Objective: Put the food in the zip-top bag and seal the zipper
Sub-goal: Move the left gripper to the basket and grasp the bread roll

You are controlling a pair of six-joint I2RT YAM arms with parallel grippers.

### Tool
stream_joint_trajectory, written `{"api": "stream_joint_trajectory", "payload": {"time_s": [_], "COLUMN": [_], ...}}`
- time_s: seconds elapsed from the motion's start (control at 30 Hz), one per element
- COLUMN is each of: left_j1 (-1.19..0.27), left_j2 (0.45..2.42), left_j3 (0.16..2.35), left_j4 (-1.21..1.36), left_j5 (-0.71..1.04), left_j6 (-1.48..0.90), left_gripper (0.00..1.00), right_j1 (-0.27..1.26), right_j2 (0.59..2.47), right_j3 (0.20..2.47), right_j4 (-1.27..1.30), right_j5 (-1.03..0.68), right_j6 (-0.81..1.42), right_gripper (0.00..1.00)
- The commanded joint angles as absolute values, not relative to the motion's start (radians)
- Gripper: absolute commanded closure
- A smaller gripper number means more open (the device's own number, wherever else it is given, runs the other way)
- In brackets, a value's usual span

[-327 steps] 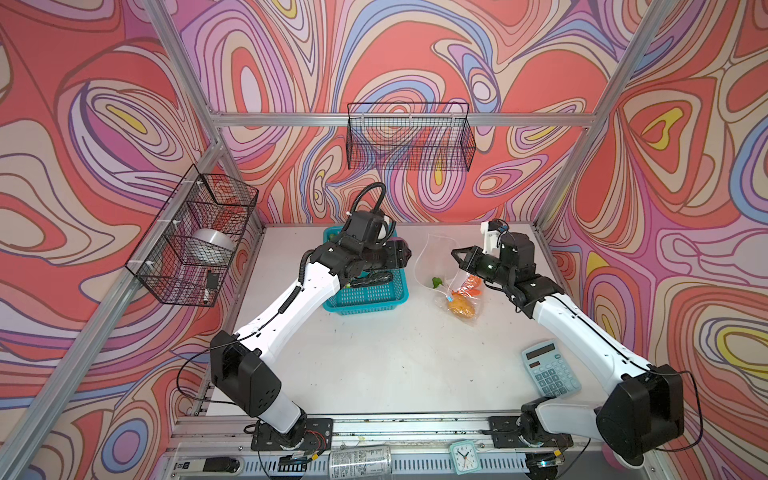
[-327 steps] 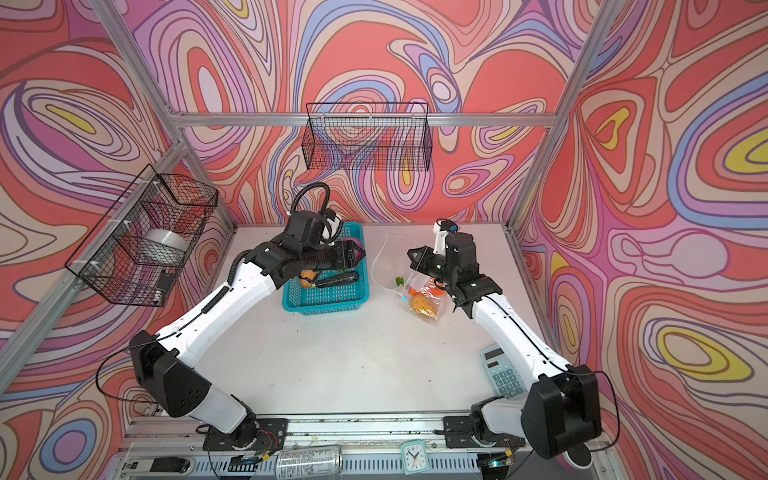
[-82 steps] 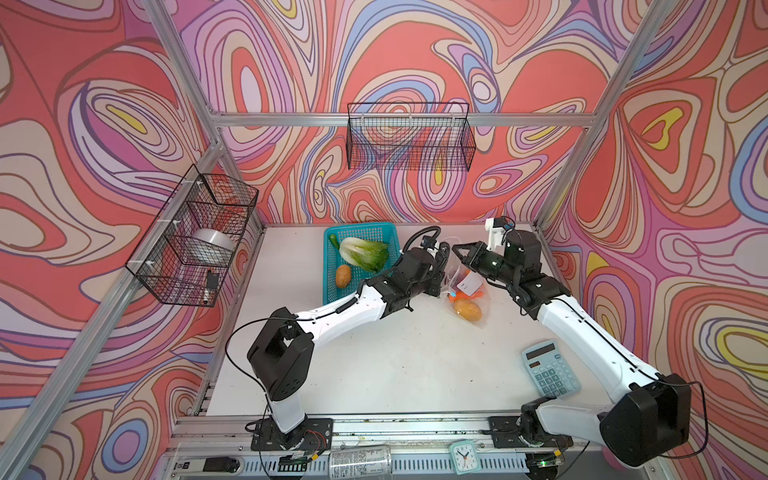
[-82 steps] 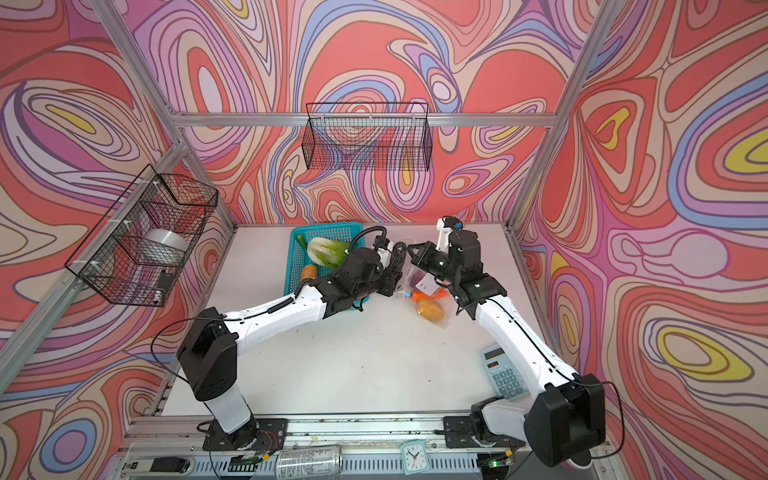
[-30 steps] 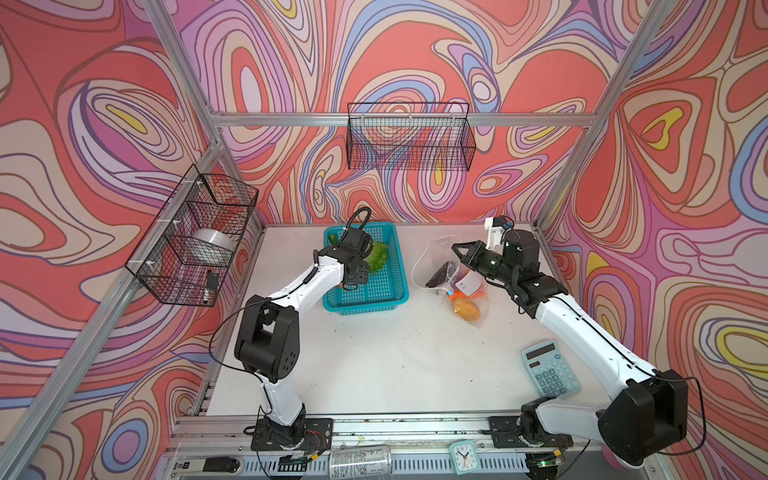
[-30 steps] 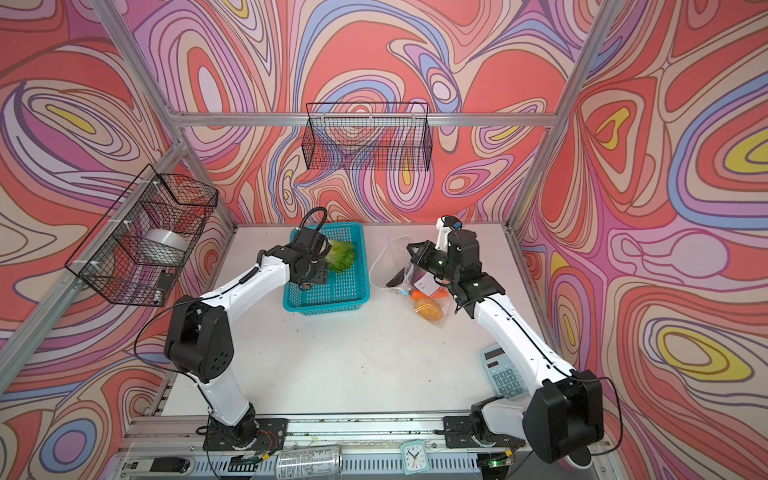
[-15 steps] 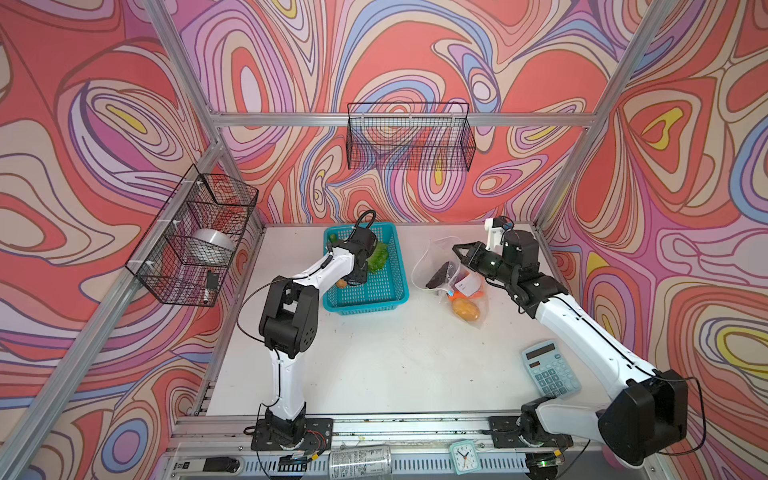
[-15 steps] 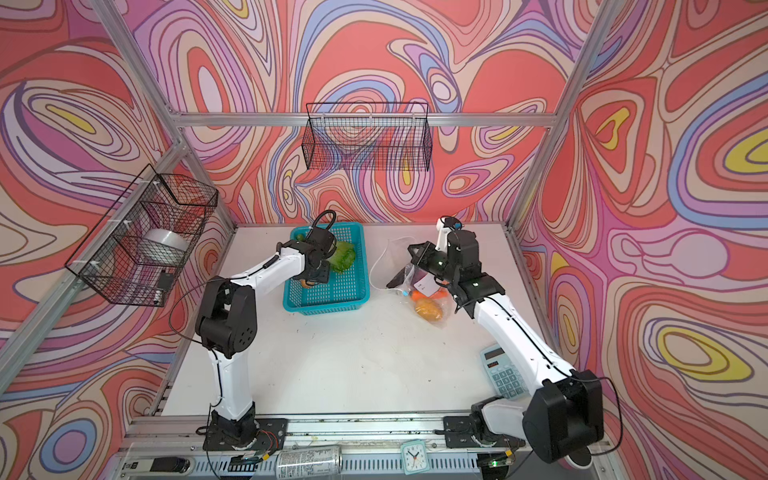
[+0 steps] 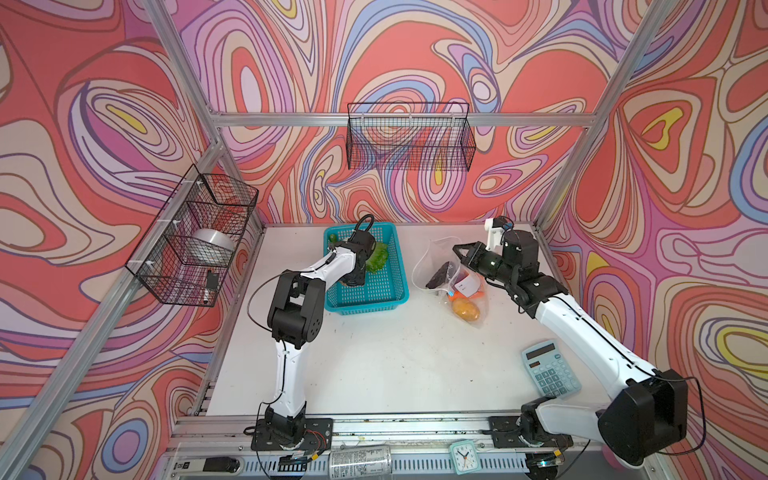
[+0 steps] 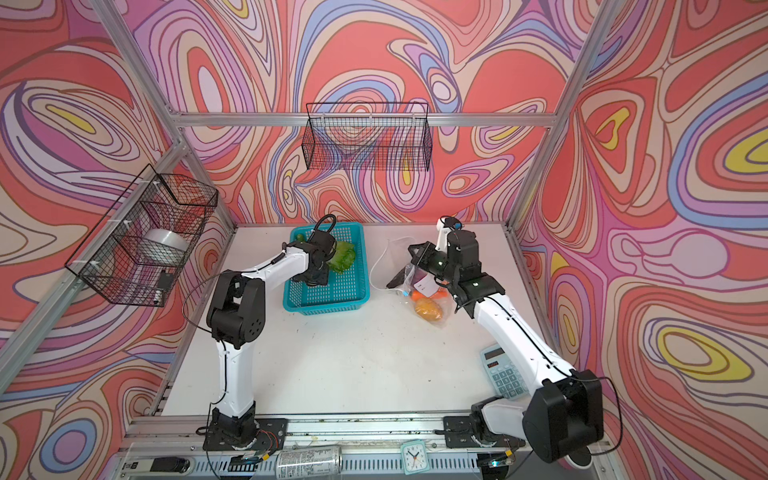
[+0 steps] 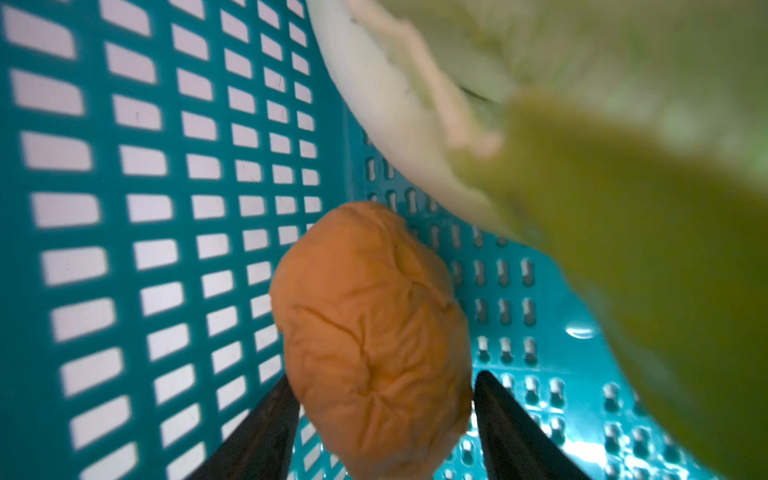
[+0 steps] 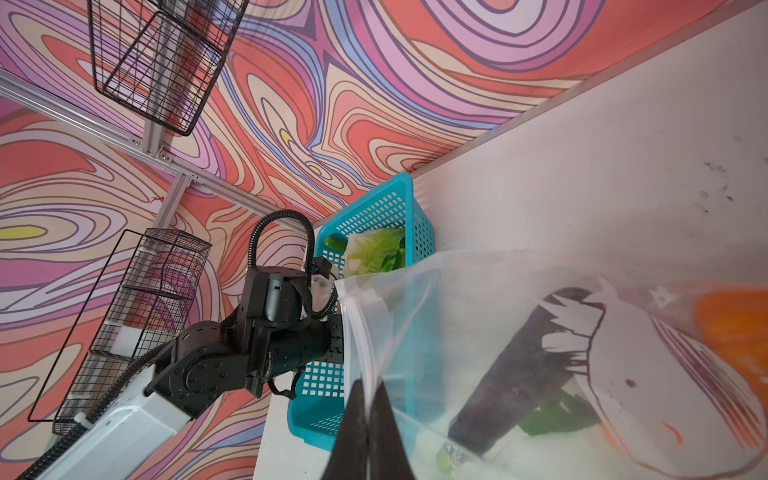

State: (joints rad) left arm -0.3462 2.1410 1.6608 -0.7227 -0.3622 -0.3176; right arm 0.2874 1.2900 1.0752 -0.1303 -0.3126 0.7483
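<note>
In both top views the basket (image 9: 365, 306) (image 10: 324, 306) sits at the back of the bench (image 9: 395, 365). The bag (image 9: 428, 266) (image 10: 384, 266) is just to its right, and its mouth is wide open. The left arm (image 9: 332, 266) reaches down into the basket, right beside the cabbage (image 9: 377, 259) (image 10: 343, 257). A small green piece (image 9: 332, 237) lies in a far corner of the basket. The right arm (image 9: 573, 316) holds up the rim of the bag. Inside the bag are the eggplant (image 9: 440, 276), a second potato (image 9: 465, 309) (image 10: 428, 309) and some orange bits. A calculator (image 9: 550, 370) lies on the bench near the right arm.

In the left wrist view the left jaws sit on both sides of the potato (image 11: 370, 332). The potato is inside the basket. The cabbage (image 11: 540, 104) is close by and looks blurry.

In the right wrist view the right jaws are pressed together on the rim of the bag, along the zipper (image 12: 357, 332). The zipper is not closed. Through the clear bag you can see the eggplant (image 12: 519, 365), the onion (image 12: 665, 374), a green bit (image 12: 552, 415) and something orange (image 12: 731, 320). The basket (image 12: 320, 399) with the cabbage is behind the bag.
</note>
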Motion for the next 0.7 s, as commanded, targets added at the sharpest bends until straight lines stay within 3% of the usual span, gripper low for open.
{"api": "stream_joint_trajectory", "payload": {"time_s": [0.0,0.33,0.67], "left_j1": [-0.330,-0.322,-0.322], "left_j2": [2.173,2.222,2.253], "left_j3": [1.692,1.776,1.769], "left_j4": [-0.742,-0.738,-0.744], "left_j5": [-0.363,-0.352,-0.340], "left_j6": [-0.319,-0.309,-0.308], "left_gripper": [0.28,0.15,0.26], "right_j1": [0.288,0.288,0.288], "right_j2": [1.302,1.310,1.310], "right_j3": [1.097,1.119,1.121], "right_j4": [-0.140,-0.154,-0.164], "right_j5": [-0.300,-0.295,-0.293], "right_j6": [0.734,0.728,0.723], "right_gripper": [1.00,1.00,1.00]}}
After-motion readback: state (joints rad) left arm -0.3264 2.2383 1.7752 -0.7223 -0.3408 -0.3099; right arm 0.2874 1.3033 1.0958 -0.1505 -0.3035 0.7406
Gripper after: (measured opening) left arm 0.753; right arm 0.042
